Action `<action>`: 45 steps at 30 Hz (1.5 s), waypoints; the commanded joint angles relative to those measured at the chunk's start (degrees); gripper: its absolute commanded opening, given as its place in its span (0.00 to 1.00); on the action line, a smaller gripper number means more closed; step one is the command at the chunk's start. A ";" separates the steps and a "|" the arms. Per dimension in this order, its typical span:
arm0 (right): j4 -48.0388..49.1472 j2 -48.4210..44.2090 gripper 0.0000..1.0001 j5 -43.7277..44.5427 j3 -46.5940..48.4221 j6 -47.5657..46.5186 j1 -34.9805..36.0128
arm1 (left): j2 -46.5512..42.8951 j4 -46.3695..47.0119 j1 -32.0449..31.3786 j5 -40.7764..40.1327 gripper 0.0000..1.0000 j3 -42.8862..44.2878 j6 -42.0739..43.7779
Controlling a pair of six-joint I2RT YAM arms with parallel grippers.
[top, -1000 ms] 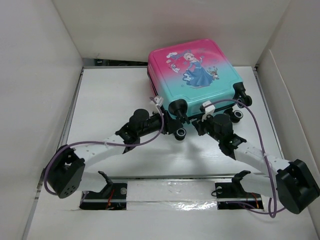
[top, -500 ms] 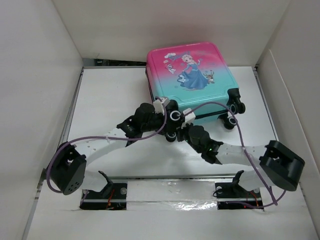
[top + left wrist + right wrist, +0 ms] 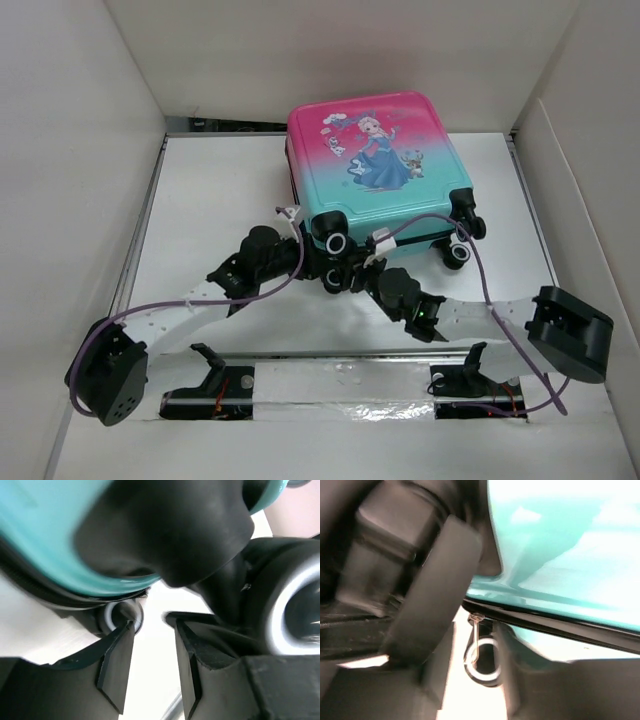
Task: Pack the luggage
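At upper centre of the top view, the closed luggage [image 3: 375, 165] lies flat on the white worktop [image 3: 210, 200], printed side up. Left gripper [image 3: 152, 630]: jaws spread narrowly under the teal shell, beside a wheel [image 3: 295, 615]. Right gripper [image 3: 476, 635]: jaws flank the zipper pull ring [image 3: 482, 680]; they are open and do not pinch it.

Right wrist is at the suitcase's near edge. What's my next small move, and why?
Probably close the right gripper on the zipper pull: its ring hangs between the open fingers, and the luggage is closed, so it must be unzipped before packing.
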 commanded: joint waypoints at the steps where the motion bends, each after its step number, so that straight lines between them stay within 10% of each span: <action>1: -0.10 -6.01 0.57 -11.21 3.31 0.73 5.81 | -2.79 13.32 0.49 -7.17 0.35 -2.39 -0.45; 8: -17.95 -14.45 0.81 -9.62 -0.46 -0.59 5.81 | -5.62 19.72 0.49 -5.07 0.27 -10.04 -1.24; 20: -33.96 -30.80 0.90 -3.30 2.70 -4.37 5.82 | 3.07 32.73 -2.59 -4.18 0.42 -12.07 -0.89; 38: -30.46 -13.94 0.94 -5.41 15.79 -7.89 -1.22 | 12.92 36.43 -13.84 -37.39 0.54 -8.20 0.25; 45: -30.73 -10.06 0.94 -3.03 18.44 -8.07 -2.45 | 16.35 40.65 -14.54 -43.11 0.37 -7.76 0.07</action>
